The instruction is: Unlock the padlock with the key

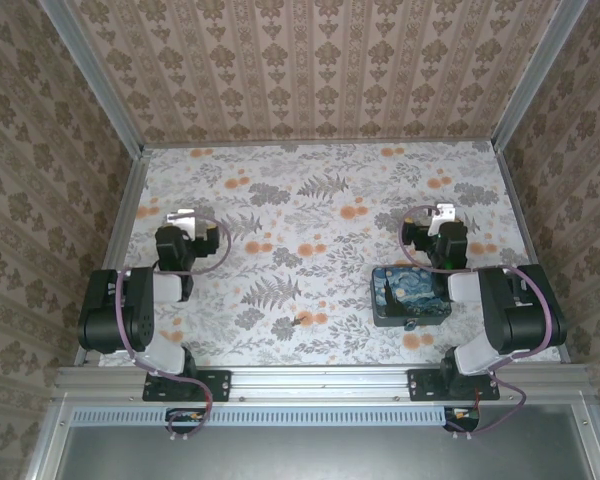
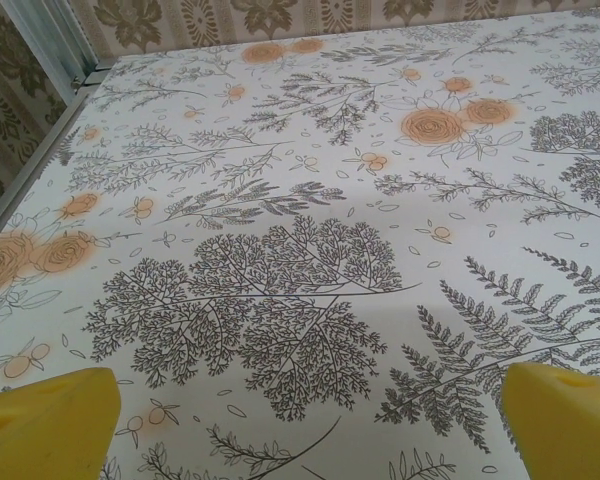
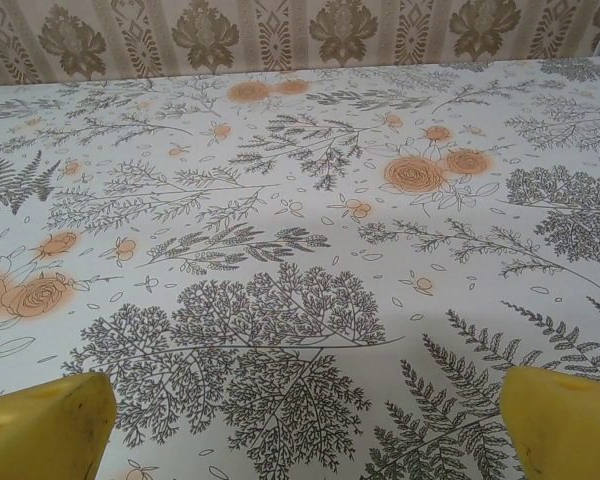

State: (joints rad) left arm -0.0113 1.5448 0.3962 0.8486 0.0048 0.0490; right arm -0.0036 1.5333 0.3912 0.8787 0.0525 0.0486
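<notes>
found left jaws and right jaws wide apart, empty, above the surface (image 1: 320,215). spotted what seemed the key (image 1: 302,320) lying loose left of the printed box (image 1: 410,296); could not find the padlock. judged nothing done yet.

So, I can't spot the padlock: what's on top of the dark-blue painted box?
From above, the box's swirly top looks bare. The right arm covers its right edge, and its inside is hidden.
</notes>
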